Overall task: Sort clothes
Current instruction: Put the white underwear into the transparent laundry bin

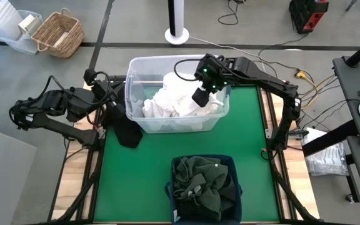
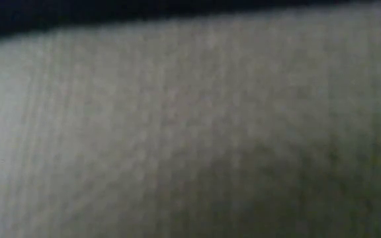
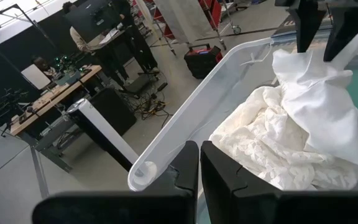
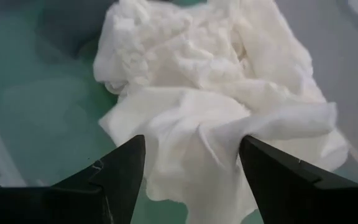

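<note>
Centrally in the overhead frame, the right gripper (image 1: 200, 95) hangs spread wide over white clothes (image 1: 180, 103) heaped in the clear tub (image 1: 132, 69), apparently about to grab one. Dark clothes (image 1: 205, 184) fill the navy bin (image 1: 230, 164), lower centre. The left gripper (image 1: 108, 103), pressed together, waits left.

White clothes (image 1: 179, 103) lie crumpled in the clear tub (image 1: 132, 81); dark green clothes (image 1: 204, 184) fill the navy bin (image 1: 230, 164).

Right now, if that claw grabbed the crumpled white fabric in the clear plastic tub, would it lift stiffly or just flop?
The crumpled white fabric would probably flop: it lies in soft folds and creases. It looks light, heaped loosely in the clear plastic tub. One pinch by the open right gripper above it might drag neighbouring folds along.
</note>
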Controlling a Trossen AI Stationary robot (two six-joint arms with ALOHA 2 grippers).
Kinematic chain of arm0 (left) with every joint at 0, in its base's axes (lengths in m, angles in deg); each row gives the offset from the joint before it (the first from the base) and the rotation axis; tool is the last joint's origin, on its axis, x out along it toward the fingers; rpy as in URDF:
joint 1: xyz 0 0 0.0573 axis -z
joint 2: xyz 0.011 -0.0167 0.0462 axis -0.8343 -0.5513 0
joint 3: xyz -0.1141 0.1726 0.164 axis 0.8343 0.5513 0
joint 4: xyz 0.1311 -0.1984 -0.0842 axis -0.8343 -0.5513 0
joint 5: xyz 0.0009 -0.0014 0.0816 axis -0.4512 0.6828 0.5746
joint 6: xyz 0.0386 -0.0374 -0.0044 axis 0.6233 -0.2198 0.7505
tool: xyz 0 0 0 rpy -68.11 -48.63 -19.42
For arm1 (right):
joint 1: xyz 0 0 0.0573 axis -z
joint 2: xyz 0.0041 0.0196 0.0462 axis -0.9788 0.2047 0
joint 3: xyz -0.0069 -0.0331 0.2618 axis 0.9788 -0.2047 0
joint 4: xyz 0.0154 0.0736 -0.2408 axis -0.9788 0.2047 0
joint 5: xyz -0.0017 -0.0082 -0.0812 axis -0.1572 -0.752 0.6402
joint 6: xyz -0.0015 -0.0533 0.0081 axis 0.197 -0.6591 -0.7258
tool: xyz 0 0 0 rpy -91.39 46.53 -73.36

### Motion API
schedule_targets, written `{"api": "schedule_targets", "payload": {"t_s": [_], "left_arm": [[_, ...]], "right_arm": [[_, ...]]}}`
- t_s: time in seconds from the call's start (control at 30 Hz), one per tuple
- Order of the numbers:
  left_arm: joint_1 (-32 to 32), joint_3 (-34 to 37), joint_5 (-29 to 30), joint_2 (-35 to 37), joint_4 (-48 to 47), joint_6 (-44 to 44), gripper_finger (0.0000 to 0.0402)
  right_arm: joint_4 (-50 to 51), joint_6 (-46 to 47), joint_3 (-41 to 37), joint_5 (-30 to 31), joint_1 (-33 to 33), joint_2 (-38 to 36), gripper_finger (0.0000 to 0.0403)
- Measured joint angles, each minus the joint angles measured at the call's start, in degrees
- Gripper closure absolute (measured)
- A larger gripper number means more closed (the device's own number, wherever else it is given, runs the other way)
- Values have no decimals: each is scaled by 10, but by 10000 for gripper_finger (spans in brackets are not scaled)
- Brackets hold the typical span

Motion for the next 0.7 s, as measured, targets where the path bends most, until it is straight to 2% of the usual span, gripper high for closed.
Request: {"api": "schedule_targets", "payload": {"t_s": [0.47, 0.6, 0.7], "left_arm": [[0, 0, 0, 0, 0, 0, 401], [0, 0, 0, 0, 0, 0, 401], [0, 0, 0, 0, 0, 0, 401]], "right_arm": [[2, -12, 128, 0, 0, -1, 158], [-7, -16, 141, 0, 0, -15, 185], [16, -3, 141, 0, 2, -21, 233]]}}
